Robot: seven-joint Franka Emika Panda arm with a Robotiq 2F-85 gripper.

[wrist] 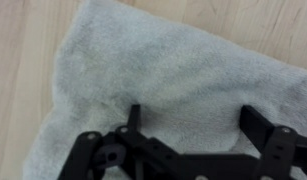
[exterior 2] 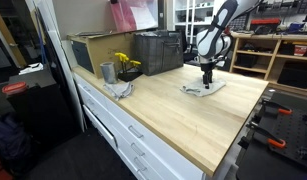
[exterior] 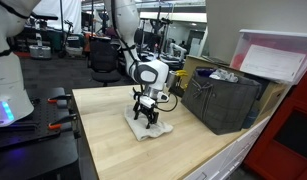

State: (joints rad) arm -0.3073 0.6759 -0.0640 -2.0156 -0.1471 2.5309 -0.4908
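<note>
In the wrist view, the gripper (wrist: 191, 112) is seen with its 2 jaws spread wide apart, poised just above the pale towel (wrist: 163, 60), which is spread toward 12 o'clock. Nothing is gripped yet; the towel is found lying rumpled on the wooden table (exterior: 108, 140). Farther off, outside this view, a dark tote is set.

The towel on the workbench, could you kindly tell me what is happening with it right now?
A robot arm holds its tool low over a light grey towel that lies on the wooden worktop. In the wrist view the jaws stand open over the cloth, with nothing gripped. Whether the tool touches the fabric I cannot tell. A dark tote stands apart from the towel, further along the worktop.
</note>
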